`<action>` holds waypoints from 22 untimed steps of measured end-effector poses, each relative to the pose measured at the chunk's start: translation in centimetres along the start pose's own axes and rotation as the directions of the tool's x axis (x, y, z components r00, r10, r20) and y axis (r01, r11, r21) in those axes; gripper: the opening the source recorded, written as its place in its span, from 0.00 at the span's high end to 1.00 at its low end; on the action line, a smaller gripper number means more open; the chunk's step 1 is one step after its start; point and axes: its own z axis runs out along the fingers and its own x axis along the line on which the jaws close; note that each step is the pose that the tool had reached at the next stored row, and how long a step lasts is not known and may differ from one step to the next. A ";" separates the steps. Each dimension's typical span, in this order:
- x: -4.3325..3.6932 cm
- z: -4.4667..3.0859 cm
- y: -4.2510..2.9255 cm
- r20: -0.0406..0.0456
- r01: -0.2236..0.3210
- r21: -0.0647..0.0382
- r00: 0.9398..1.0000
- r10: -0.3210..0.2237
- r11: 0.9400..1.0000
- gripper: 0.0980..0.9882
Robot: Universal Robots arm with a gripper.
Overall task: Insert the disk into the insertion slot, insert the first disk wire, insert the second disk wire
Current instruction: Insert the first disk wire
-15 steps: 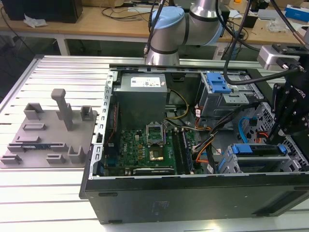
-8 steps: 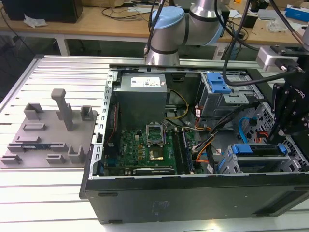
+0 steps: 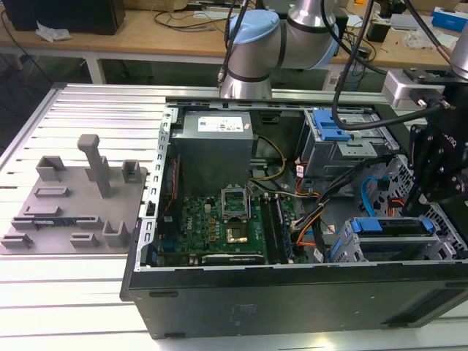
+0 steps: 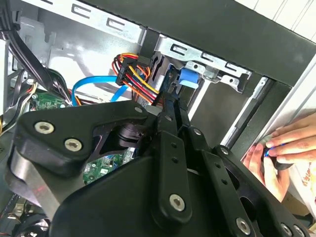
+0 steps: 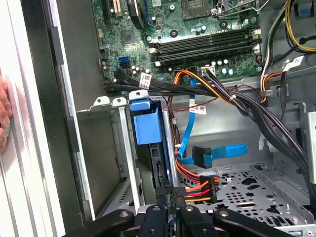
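Observation:
The disk sits inside the insertion slot, the low grey cage at the exterior view's right. Its blue carrier handle faces outward from the cage wall. In both wrist views my gripper is at the disk's rear edge. It is shut on the black plug of a disk wire with red, orange, yellow and black strands. From the other side, the gripper points at the blue handle, with the coloured wire beside it. A blue flat disk wire with a black plug hangs loose nearby.
A person's hand rests outside the case wall. The taller cage with a blue latch stands behind the slot. The motherboard, black cable bundles and a perforated floor surround the gripper. A grey fixture plate lies outside.

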 end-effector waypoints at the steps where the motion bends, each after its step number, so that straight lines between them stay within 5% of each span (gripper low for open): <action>1: 0.00 0.00 -0.01 0.000 0.000 0.000 1.000 0.000 1.000 0.93; 22: 0.48 0.74 -0.06 0.000 -0.002 0.000 1.000 0.002 1.000 0.93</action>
